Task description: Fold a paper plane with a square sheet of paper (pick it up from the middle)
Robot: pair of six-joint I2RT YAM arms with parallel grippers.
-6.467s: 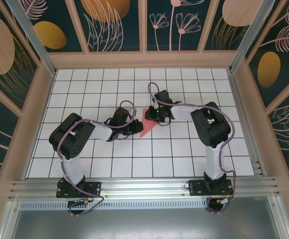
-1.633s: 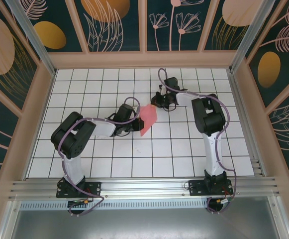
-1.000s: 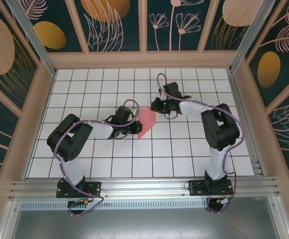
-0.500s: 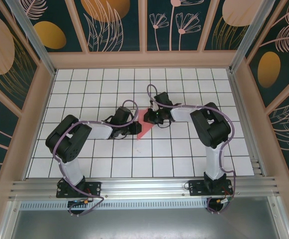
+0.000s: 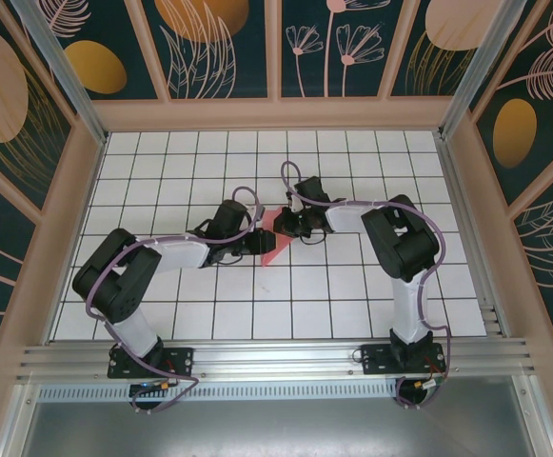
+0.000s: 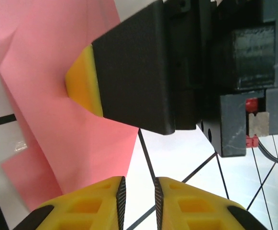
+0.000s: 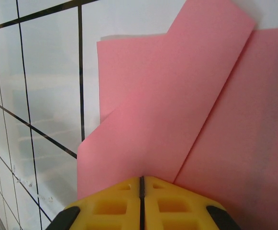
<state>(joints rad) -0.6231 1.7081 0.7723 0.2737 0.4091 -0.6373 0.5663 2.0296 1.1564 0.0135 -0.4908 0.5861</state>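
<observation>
mid-fold step. paper [image 5: 271, 251] lay part-folded, flaps overlapped, flat on table [image 5: 352, 286] centre between both grippers. right gripper [image 7: 141, 181]: fingers pressed together, tip down on the paper. looked like a hold-down, not a pinch. left gripper [image 6: 139, 199]: fingers a crack apart, nothing between, right at the paper's edge. next, prob: left gets under a flap edge & folds it over w/o dragging the sheet, right pinning.
</observation>
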